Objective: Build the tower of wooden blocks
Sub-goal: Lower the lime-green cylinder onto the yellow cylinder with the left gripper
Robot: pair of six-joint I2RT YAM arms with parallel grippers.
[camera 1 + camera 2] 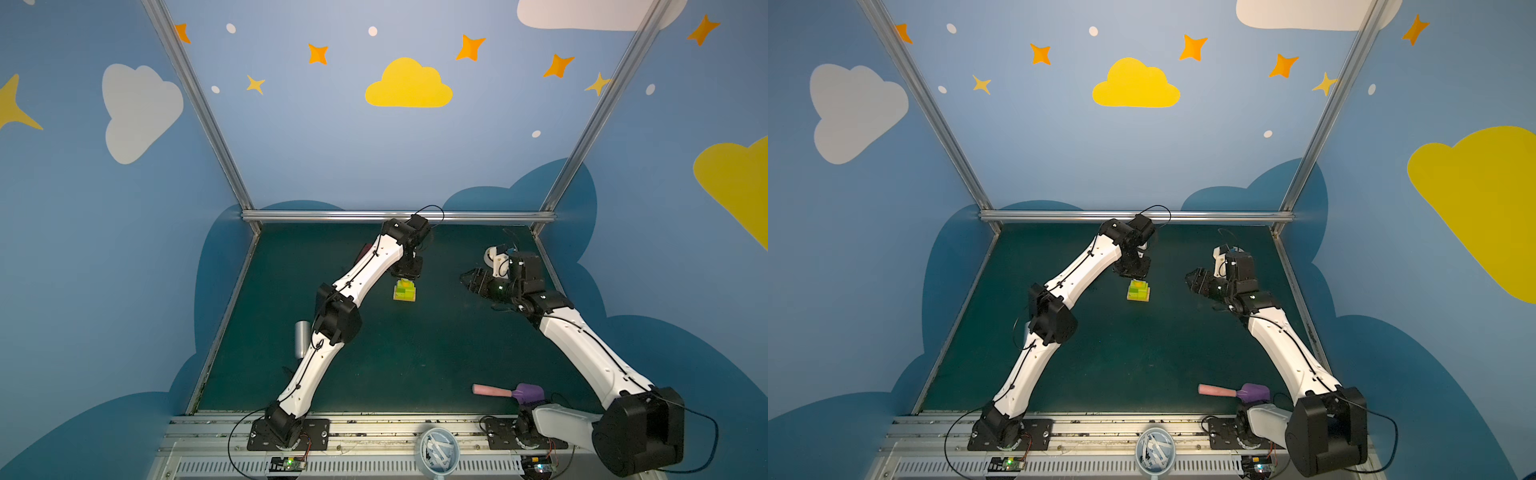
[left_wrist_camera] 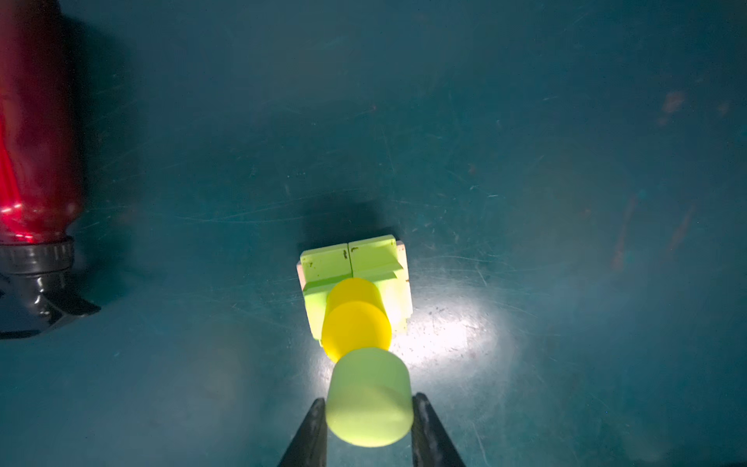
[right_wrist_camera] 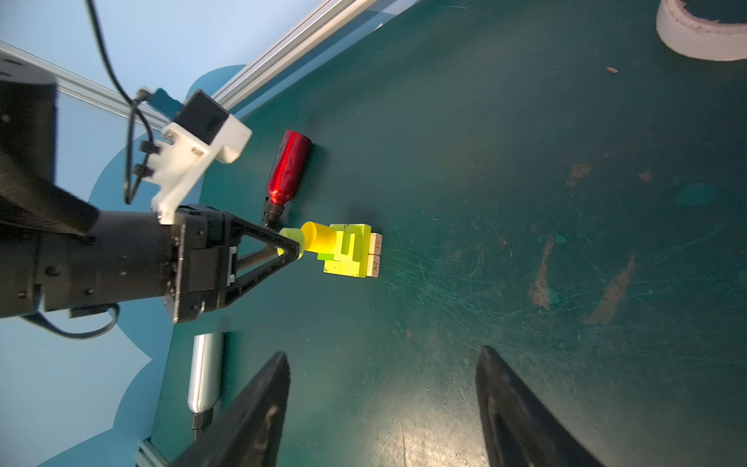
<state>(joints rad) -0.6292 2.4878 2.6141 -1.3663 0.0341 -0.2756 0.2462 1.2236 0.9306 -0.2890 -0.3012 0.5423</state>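
Note:
The tower (image 1: 404,291) (image 1: 1138,290) stands mid-table: tan bars (image 3: 376,255) lowest, lime-green blocks (image 2: 349,263) (image 3: 348,252) stepped above, and a yellow cylinder (image 2: 355,319) (image 3: 319,236) on top. My left gripper (image 1: 405,276) (image 2: 368,398) (image 3: 283,244) hangs straight over it, shut on a lime cylinder (image 2: 368,376) (image 3: 292,234). That cylinder sits just above the yellow one; whether they touch I cannot tell. My right gripper (image 1: 465,278) (image 1: 1190,278) (image 3: 384,352) is open and empty, well to the right of the tower and pointing at it.
A red bottle (image 2: 36,121) (image 3: 289,165) lies just behind the tower on the left. A silver canister (image 1: 302,338) (image 3: 206,372) lies by the left arm's elbow. A white tape roll (image 1: 492,257) sits back right. A pink-handled purple tool (image 1: 509,391) lies front right.

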